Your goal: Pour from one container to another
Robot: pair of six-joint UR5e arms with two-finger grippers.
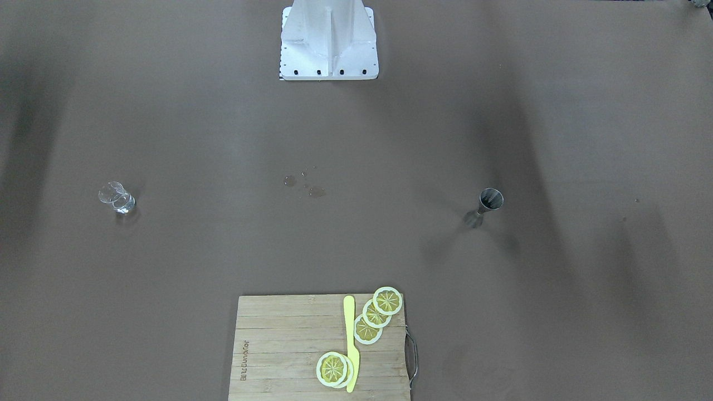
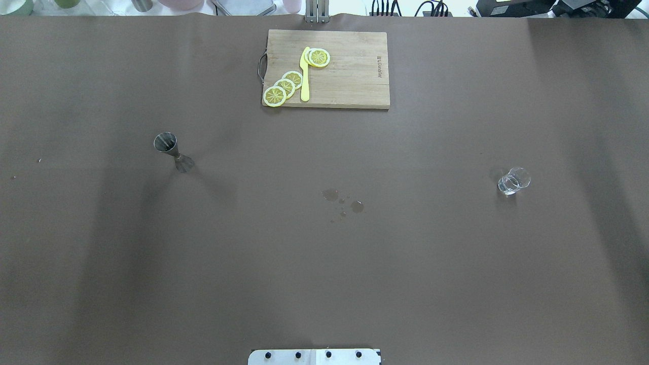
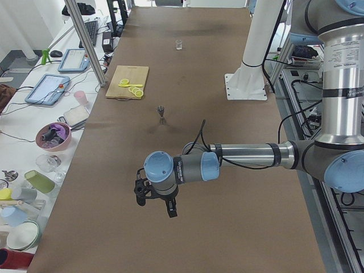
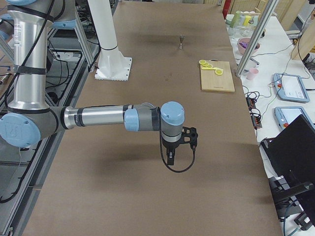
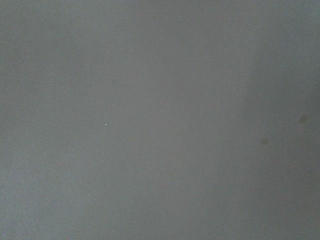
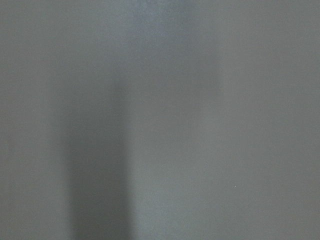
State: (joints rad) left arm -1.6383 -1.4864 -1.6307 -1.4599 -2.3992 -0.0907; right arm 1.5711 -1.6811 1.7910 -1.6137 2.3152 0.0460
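A steel jigger (image 2: 171, 151) stands upright on the robot's left half of the brown table, also shown as the jigger (image 1: 486, 207). On the right half stands a small clear glass (image 2: 513, 181), holding what looks like a little clear liquid. Neither gripper appears in the overhead or front views. My left gripper (image 3: 154, 206) hangs over the near end of the table in the left side view, far from the jigger (image 3: 162, 112). My right gripper (image 4: 173, 155) hangs over the table's other end. I cannot tell whether either is open or shut. Both wrist views show only bare table.
A wooden cutting board (image 2: 355, 76) lies at the far edge with lemon slices (image 2: 284, 87) and a yellow knife (image 2: 304, 76) on it. A few spilled drops (image 2: 342, 200) mark the table's middle. The robot's white base (image 1: 328, 44) stands at the near edge.
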